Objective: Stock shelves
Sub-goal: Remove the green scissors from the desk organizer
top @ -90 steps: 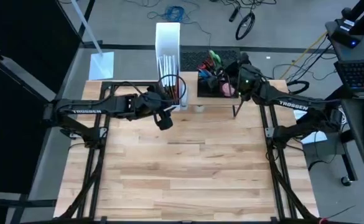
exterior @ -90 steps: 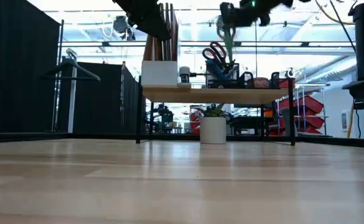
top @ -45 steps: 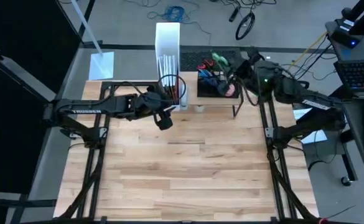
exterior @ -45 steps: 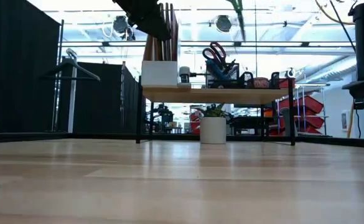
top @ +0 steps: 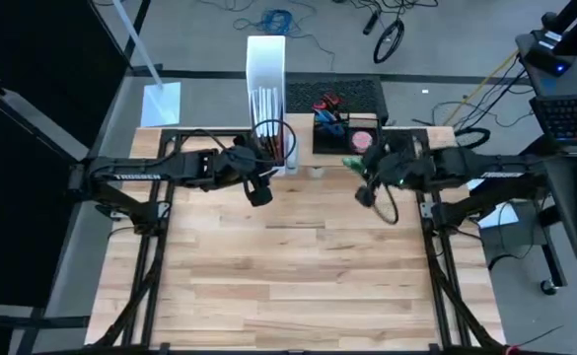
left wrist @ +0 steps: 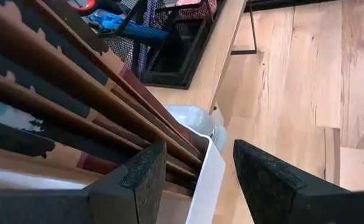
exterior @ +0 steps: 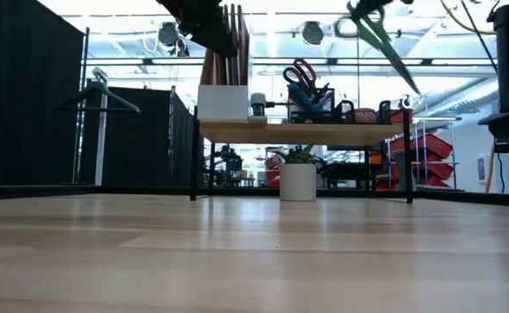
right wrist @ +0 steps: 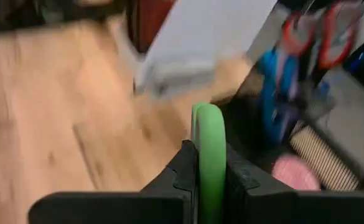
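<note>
R gripper [top: 359, 166] is clamped on the green-handled scissors [right wrist: 210, 163], stiff, light, slick plastic, best held at handle, near the low light-wood riser shelf [exterior: 302, 132] at table's far side; L gripper [left wrist: 197, 168] gapes by the white file box [top: 266, 69].

Robotics laboratory or workshop bay. Two dark arms are mounted on black metal frames [top: 150, 266] bolted along a butcher-block table [top: 288, 286] standing on a grey concrete floor strewn with loose cables [top: 268, 20]. Black curtain partitions [exterior: 28, 96] screen one side. A laptop [top: 574, 116] sits on a stand beside the table. Beyond it, exposed ceiling trusses [exterior: 280, 61], a fan [exterior: 311, 33], red storage bins [exterior: 428, 148] and a potted plant [exterior: 298, 174] show an open industrial hall
</note>
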`<state>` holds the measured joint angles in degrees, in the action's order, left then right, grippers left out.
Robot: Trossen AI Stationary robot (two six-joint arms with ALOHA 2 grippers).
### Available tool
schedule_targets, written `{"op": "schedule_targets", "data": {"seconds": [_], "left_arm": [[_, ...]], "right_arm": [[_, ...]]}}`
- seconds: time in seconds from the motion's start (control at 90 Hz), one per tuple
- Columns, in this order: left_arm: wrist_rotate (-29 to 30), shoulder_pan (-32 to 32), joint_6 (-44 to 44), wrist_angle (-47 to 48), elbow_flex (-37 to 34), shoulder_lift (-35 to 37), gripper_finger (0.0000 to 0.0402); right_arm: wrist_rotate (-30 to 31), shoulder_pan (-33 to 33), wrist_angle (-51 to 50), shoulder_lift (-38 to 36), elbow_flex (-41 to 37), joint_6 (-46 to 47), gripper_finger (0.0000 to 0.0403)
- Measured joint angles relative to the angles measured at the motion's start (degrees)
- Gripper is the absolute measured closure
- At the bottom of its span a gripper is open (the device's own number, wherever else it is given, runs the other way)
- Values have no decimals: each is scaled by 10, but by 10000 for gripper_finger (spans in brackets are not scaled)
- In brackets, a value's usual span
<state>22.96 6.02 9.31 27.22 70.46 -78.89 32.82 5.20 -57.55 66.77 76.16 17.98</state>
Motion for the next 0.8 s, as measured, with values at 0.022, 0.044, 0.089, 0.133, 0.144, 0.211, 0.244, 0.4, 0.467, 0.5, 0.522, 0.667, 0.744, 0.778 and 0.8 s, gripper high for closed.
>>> {"op": "schedule_targets", "data": {"seconds": [0.022, 0.044, 0.089, 0.133, 0.144, 0.211, 0.244, 0.4, 0.467, 0.5, 0.522, 0.667, 0.744, 0.778, 0.8], "left_arm": [[0, 0, -2, -1, 0, 0, 226], [0, 0, -5, -3, 0, 0, 226], [0, 0, -13, -6, 0, 0, 226], [0, 0, -15, -8, 0, 0, 226], [0, 0, -15, -8, 0, 0, 226], [0, -1, -24, -8, 0, 0, 226], [0, -2, -30, -8, 0, 0, 226], [0, -1, -44, -8, 0, 0, 226], [0, -1, -44, -9, 0, 0, 226], [0, -1, -43, -9, 0, 0, 226], [0, -1, -41, -8, 0, 0, 226], [-1, -1, -15, -12, 0, 0, 226], [-2, -1, -15, -11, 1, 0, 226], [-5, -1, -14, -11, 1, 0, 226], [-8, -1, -14, -11, 1, 0, 226]], "right_arm": [[0, 5, -9, 0, -9, 5, 389], [0, 9, -17, 0, -19, 9, 389], [1, 17, -25, 0, -41, 15, 389], [1, 24, -23, 0, -66, 19, 389], [1, 25, -22, 0, -73, 21, 389], [0, 34, -22, 0, -113, 38, 389], [-1, 38, -19, 0, -135, 49, 389], [-2, 48, 8, 0, -224, 95, 389], [-2, 49, 25, 0, -249, 111, 389], [-2, 48, 33, 0, -258, 117, 389], [-2, 48, 36, 0, -263, 119, 389], [-5, 48, 47, 0, -276, 128, 389], [-19, 48, 47, 0, -276, 131, 386], [-27, 48, 47, 0, -276, 131, 384], [-31, 48, 47, 0, -276, 131, 383]]}}
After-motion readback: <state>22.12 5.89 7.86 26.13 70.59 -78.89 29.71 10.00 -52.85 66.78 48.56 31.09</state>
